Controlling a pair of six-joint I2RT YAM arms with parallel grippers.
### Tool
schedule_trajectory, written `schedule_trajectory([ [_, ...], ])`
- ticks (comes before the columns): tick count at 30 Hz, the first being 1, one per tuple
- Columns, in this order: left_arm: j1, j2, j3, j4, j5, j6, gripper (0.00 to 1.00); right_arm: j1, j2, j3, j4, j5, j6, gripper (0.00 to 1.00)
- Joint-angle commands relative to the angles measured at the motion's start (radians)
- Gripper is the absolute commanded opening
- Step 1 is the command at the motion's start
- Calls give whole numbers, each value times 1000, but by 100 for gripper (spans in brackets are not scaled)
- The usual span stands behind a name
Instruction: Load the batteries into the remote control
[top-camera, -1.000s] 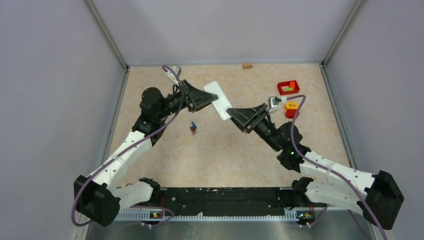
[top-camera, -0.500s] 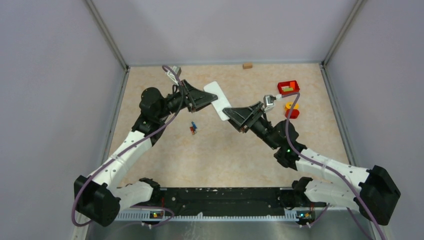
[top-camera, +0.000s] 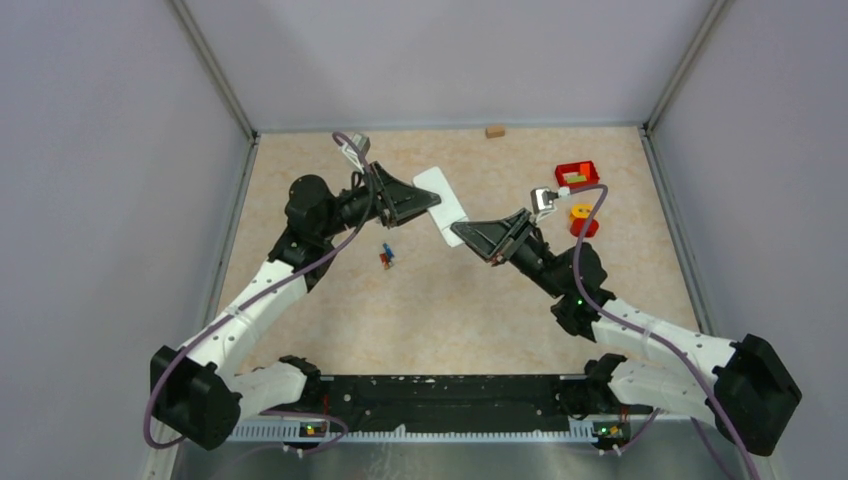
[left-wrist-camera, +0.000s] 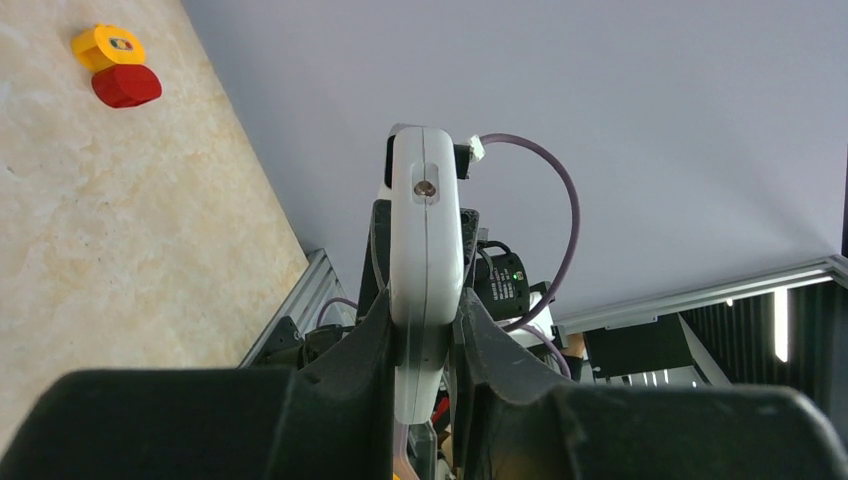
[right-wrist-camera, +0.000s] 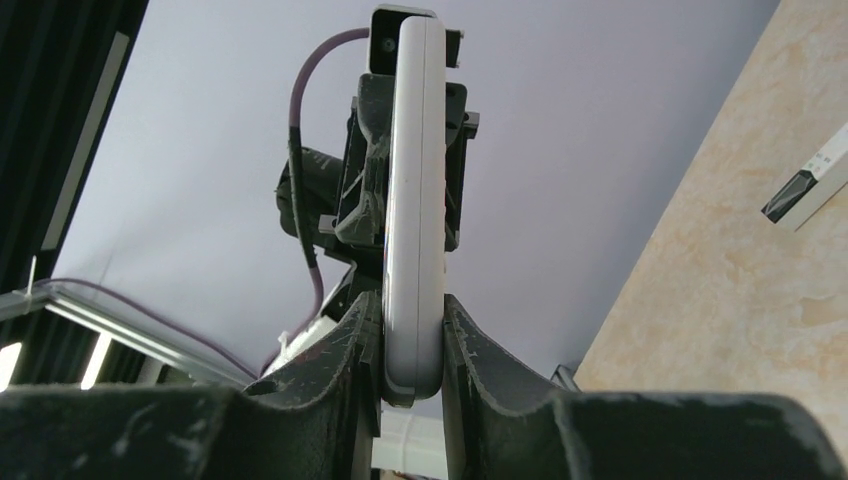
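The remote control (top-camera: 440, 193) is a white oblong held above the table between both arms, its plain side up. My left gripper (top-camera: 430, 204) is shut on its far-left end; in the left wrist view the remote control (left-wrist-camera: 426, 250) stands edge-on between the fingers of the left gripper (left-wrist-camera: 425, 340). My right gripper (top-camera: 463, 231) is shut on the near-right end, and both pads press the remote control (right-wrist-camera: 416, 200) at the right gripper (right-wrist-camera: 413, 335). The batteries (top-camera: 386, 256), tiny with red and blue, lie on the table below the left gripper.
A red tray (top-camera: 577, 175) with coloured blocks stands at the back right, with a yellow and red piece (top-camera: 581, 218) (left-wrist-camera: 112, 68) beside it. A small brown block (top-camera: 494, 131) sits by the back wall. A white bar with a dark end (right-wrist-camera: 805, 188) lies on the table.
My right gripper has slid slightly left and shut its jaws on the remote's near end. The left gripper and remote have shifted a little to the right.
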Motion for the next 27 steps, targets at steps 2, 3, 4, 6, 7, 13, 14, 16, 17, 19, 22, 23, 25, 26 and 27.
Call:
schedule_trajectory([
  [2,9,-7,58,99,-18,-88,0,-55,-23,-47,-35,-126,-117,20],
  [3,9,-5,56,98,-20,-86,0,-58,-25,-43,-44,-122,-113,20],
  [4,9,-4,52,99,-21,-84,0,-60,-23,-37,-60,-114,-105,22],
  [6,9,2,43,103,-24,-81,0,-62,-15,-21,-88,-98,-79,30],
  [7,9,4,36,108,-25,-79,0,-62,-7,-12,-110,-83,-51,38],
  [13,9,12,-7,140,-39,-61,0,-63,51,4,-159,-37,83,65],
  [14,9,13,-12,140,-42,-50,0,-63,59,-2,-135,-40,99,67],
  [16,9,13,-17,119,-52,-22,0,-63,70,-13,-101,-46,123,68],
  [17,9,13,-20,107,-57,-7,0,-63,71,-16,-91,-49,131,68],
  [19,9,13,-24,88,-66,20,0,-63,66,-20,-94,-53,143,68],
  [22,9,16,-26,63,-84,56,0,-63,49,-21,-121,-54,160,65],
  [23,9,18,-25,57,-89,64,0,-63,42,-20,-135,-57,167,65],
  [25,9,22,-26,47,-98,79,0,-65,27,-19,-167,-57,176,65],
  [26,9,24,-26,41,-103,87,0,-65,20,-18,-186,-57,180,64],
  [27,9,27,-25,36,-107,93,0,-65,14,-18,-198,-55,182,63],
])
